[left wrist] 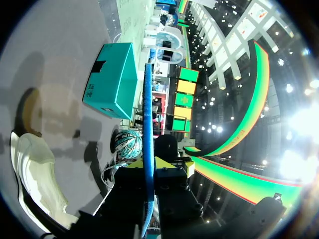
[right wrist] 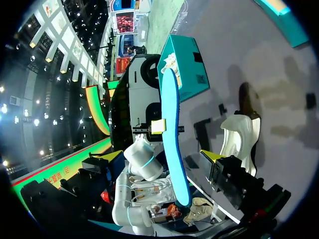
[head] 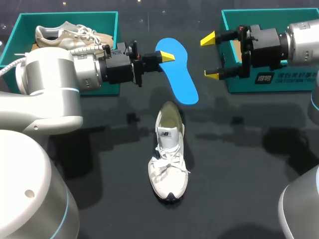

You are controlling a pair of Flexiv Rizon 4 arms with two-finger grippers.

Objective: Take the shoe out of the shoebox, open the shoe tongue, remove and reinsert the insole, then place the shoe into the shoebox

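Blue insole held over the table, white shoe below.
The left gripper (head: 167,57) grasps one end of the insole (head: 180,77), a flat, bright blue sole shape with its free end toward the shoe's heel. The shoe (head: 168,167), white with white laces and a dark toe tip, lies on the dark table between the boxes, its mouth wide. The right gripper (head: 210,57) is spread, holding nothing, beside the right box (head: 234,85).

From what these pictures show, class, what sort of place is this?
Probably a robot test bench for shoe handling: a dark table, teal left shoebox and right shoebox, and the left gripper holding a blue insole.
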